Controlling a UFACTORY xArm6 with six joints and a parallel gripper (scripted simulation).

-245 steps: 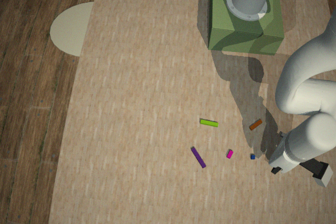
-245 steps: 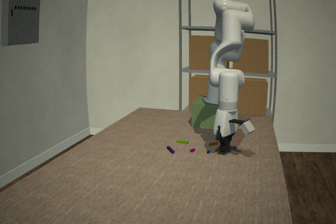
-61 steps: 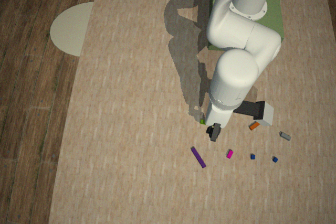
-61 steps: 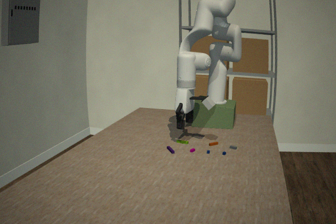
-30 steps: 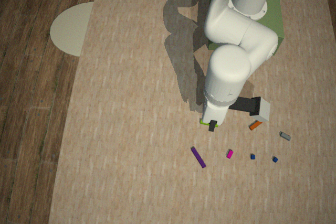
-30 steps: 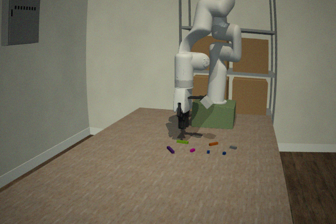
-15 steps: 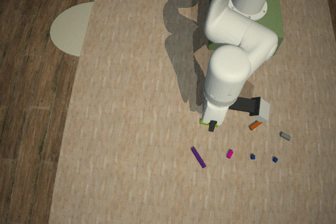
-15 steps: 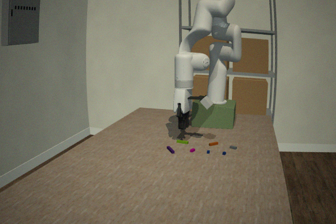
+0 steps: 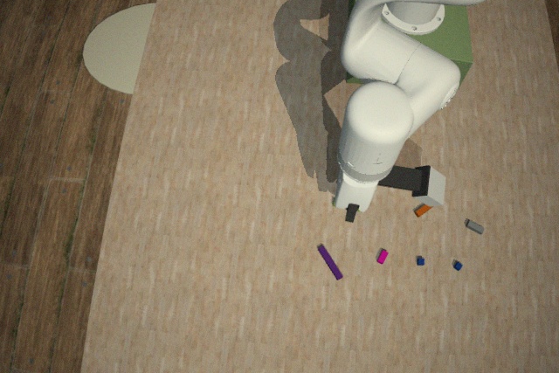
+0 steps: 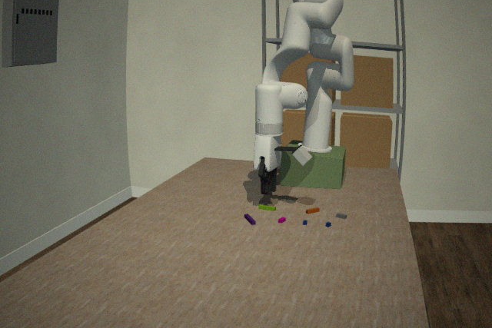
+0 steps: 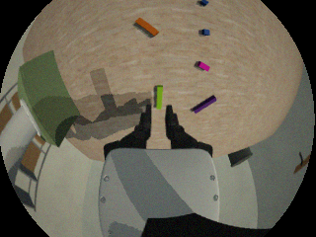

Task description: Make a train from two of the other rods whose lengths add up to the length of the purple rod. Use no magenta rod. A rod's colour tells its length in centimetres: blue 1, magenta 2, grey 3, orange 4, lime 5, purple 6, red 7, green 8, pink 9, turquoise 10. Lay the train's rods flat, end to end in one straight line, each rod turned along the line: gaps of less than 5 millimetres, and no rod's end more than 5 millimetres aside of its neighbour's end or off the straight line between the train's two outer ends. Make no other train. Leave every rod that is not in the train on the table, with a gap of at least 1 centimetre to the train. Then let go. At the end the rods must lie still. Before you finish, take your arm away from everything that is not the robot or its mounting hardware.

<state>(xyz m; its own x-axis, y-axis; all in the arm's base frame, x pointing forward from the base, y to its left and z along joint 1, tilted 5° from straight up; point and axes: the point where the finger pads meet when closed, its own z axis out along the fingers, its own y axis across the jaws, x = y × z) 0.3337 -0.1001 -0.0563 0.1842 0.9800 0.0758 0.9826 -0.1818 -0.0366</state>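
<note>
Step in hand: you seem to be lining up on the lime rod (image 9: pixel 334 203) (image 10: pixel 267 207) (image 11: pixel 159 97), which with one blue rod would match the purple rod (image 9: pixel 329 262) (image 10: pixel 249 219) (image 11: pixel 204 104); no train is made yet.
Gripper: your gripper (image 9: pixel 351 213) (image 10: pixel 267 192) (image 11: pixel 158 112) has its fingers fairly narrow, a gap between them and nothing held; in the wrist view the lime rod lies just beyond the tips, at the middle of the frame.
Next move: lower straight with the fingers astride the lime rod, then close if you mean to shift it; otherwise leave it as the anchor and fetch a blue rod to its end.
Blue rods: the nearer blue cube (image 9: pixel 420 260) (image 10: pixel 304 222) (image 11: pixel 205 32) and the farther blue cube (image 9: pixel 458 265) (image 10: pixel 328 224) (image 11: pixel 203 3) sit lower right in the top view; either should serve.
Leave out: the magenta rod (image 9: pixel 383 256) (image 10: pixel 281 220) (image 11: pixel 202 66), orange rod (image 9: pixel 423 210) (image 10: pixel 312 210) (image 11: pixel 147 27) and grey rod (image 9: pixel 474 226) (image 10: pixel 341 216); keep them apart from the train.
Shapes: the rods are square-edged bars, plain and matte-looking; the blues are little cubes, easily skewed by a clumsy pinch.
Table: the table (image 9: pixel 203 269) (image 10: pixel 198 269) (image 11: pixel 247 59) shows pale, streaky wood grain; the base block (image 9: pixel 451 44) (image 10: pixel 314 171) (image 11: pixel 39 89) is flat green.
</note>
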